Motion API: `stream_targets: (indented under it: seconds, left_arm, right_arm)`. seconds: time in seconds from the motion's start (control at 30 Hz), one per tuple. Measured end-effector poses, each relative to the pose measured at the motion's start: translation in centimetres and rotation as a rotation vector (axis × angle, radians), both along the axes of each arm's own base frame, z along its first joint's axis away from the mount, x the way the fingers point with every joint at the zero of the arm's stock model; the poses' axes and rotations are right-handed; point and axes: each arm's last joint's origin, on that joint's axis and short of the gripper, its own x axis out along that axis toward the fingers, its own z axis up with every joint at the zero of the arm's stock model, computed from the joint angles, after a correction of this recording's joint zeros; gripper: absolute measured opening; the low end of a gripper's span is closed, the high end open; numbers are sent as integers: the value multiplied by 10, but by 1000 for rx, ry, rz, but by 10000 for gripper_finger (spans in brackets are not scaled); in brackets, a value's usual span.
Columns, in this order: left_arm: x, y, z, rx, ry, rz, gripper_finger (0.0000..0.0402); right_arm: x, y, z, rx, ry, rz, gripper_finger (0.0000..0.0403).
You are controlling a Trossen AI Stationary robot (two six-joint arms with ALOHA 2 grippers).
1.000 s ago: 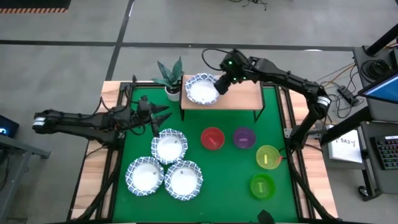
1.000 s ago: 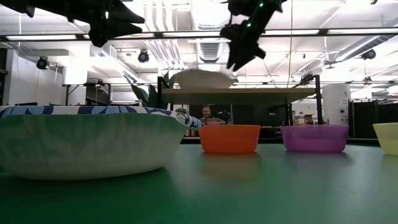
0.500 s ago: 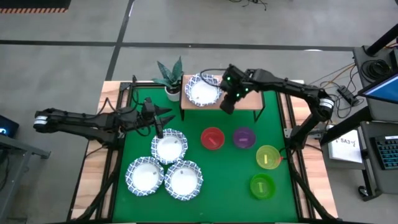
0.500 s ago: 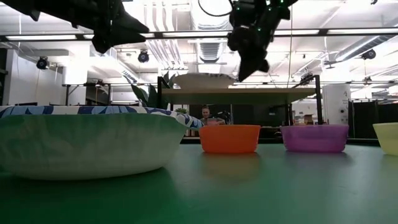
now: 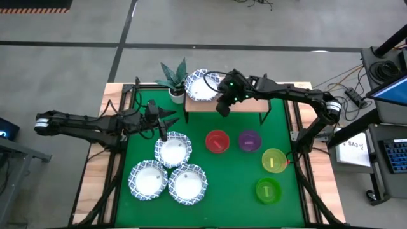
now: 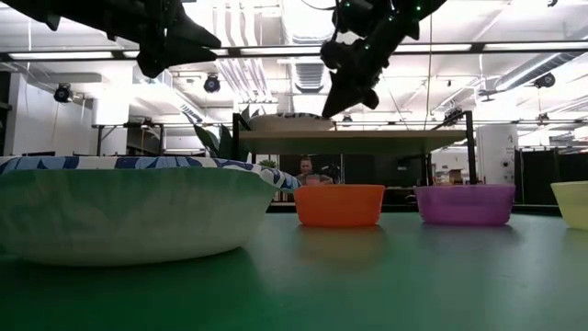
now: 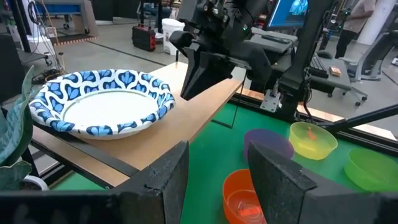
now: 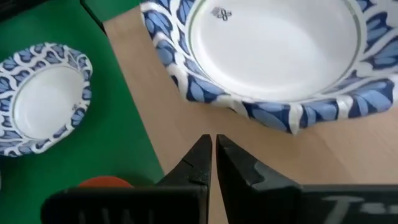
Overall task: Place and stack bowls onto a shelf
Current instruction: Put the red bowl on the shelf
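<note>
One white bowl with a blue wavy rim (image 5: 201,86) (image 8: 273,43) rests on its base at the left end of the wooden shelf (image 5: 245,102). My right gripper (image 5: 222,109) (image 8: 213,144) is shut. It hovers over the shelf's front part, just right of that bowl, with a strip of bare wood between fingertips and rim. My left gripper (image 5: 166,121) (image 7: 217,152) hangs open above the mat's far left, holding nothing. Three more white bowls (image 5: 173,149) (image 5: 147,179) (image 5: 187,184) sit clustered on the green mat. The red (image 5: 217,141), purple (image 5: 249,140), yellow (image 5: 273,160) and green (image 5: 268,189) bowls stand at the right.
A potted plant (image 5: 173,79) stands just left of the shelf's left end. The shelf's right two thirds are bare wood (image 7: 186,134). Its black legs (image 5: 266,114) stand on the mat's far edge. Open green mat (image 5: 232,184) lies between the white bowls and the coloured ones.
My right gripper has come away from the shelf bowl's right rim, drawn toward the near edge of the shelf, then moved left. The bowl has slid a little toward the shelf's far left corner.
</note>
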Motion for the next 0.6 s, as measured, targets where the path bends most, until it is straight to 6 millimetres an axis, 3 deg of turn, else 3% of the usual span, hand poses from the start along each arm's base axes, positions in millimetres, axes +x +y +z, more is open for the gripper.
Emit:
stream_targets:
  seconds: [0.13, 0.27, 0.6]
  left_arm:
    - [0, 0, 0, 0, 0, 0, 149]
    - [0, 0, 0, 4, 4, -1, 149]
    - [0, 0, 0, 83, 40, -14, 149]
  right_arm:
    - [-7, 7, 2, 30, 39, 15, 13]
    - [-7, 27, 1, 87, 79, 102, 13]
    - [7, 113, -14, 16, 150, 467, 13]
